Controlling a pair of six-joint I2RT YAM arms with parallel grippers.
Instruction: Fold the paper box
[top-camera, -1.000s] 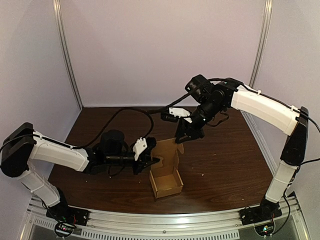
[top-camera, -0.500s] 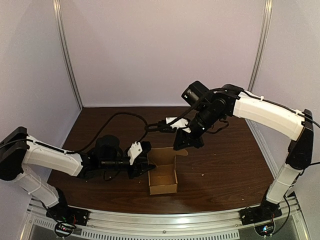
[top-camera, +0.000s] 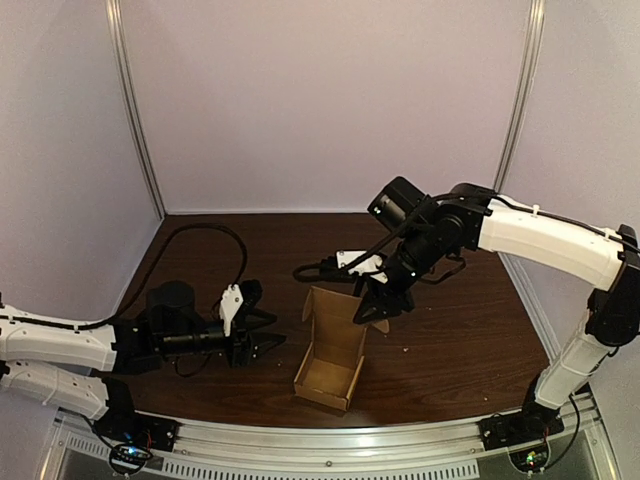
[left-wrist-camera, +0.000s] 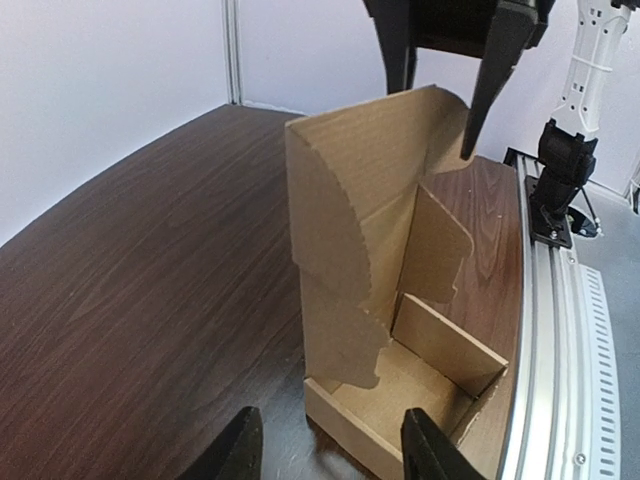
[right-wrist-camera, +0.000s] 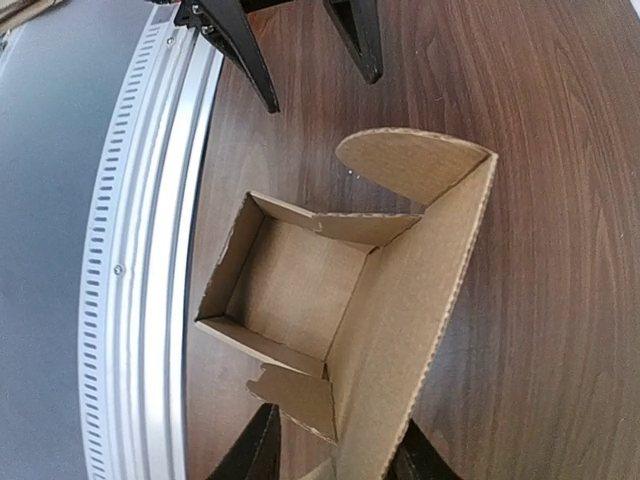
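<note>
Right at the front there's the ribbed aluminium rail (top-camera: 330, 440) and then the dark brown wooden table (top-camera: 450, 350). The small brown corrugated cardboard box (top-camera: 328, 372) sits on the table just behind the rail, roughly in the middle and turned a bit askew to it. The tray part is open on top, with short side walls and a loose inner flap leaning in.

Left gripper (top-camera: 270, 333) is low over the table just left of the box, pointing at it. Its fingers are spread wide, with nothing between them, and it's close to the box but not touching.

On the far side of the tray the tall lid flap (top-camera: 335, 315) stands nearly upright, with rounded ear tabs on its sides. Right gripper (top-camera: 372, 312) comes down onto the top edge of that flap with one finger on each side. The fingers look parted rather than squeezed, and I honestly can't tell if either one touches the cardboard.

Further back a black cable (top-camera: 215, 235) loops across the table, then there's the pale back wall (top-camera: 330, 100).
</note>
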